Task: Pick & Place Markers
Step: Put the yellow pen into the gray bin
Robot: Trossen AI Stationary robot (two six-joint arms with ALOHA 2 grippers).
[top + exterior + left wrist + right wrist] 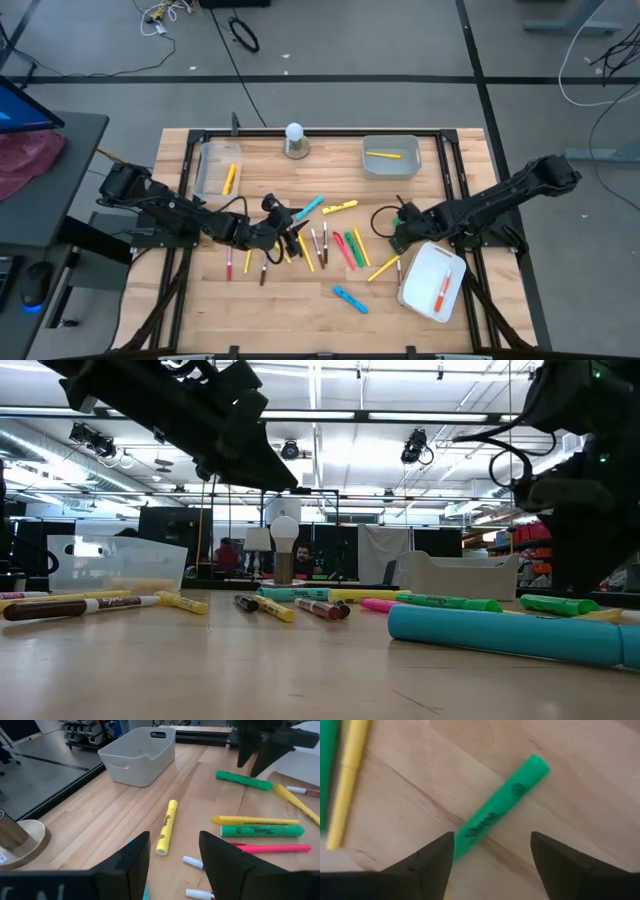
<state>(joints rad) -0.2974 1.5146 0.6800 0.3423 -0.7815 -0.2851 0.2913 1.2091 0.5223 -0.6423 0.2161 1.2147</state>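
High view first: the wooden desk (200,300) fills the middle of the room, with two dark arms reaching in from either side toward a loose scatter of markers (325,245) lying flat across its centre. Around that scatter sit a clear tray (205,170) at the far left with a yellow marker in it, a grey bin (388,165) at the far right holding another yellow one, and a white tray (425,290) near the right arm with an orange marker inside. From where I stand the right arm looks nearer to its target: the right tool (398,230), fingers spread wide with nothing between them, hangs just above a green marker (495,817) at the right edge of the pile. In the right wrist view that marker's long axis runs slantwise across the gap between the fingers, one end lying between them, so I'd guess a small wrist turn is needed before the tool comes down. It is a plain green highlighter with dark lettering, lying flat on the wood, a yellow marker (347,775) nearby. The left tool (290,232) is also apart and empty, over the left part of the scatter, with a yellow highlighter (166,826) ahead of it
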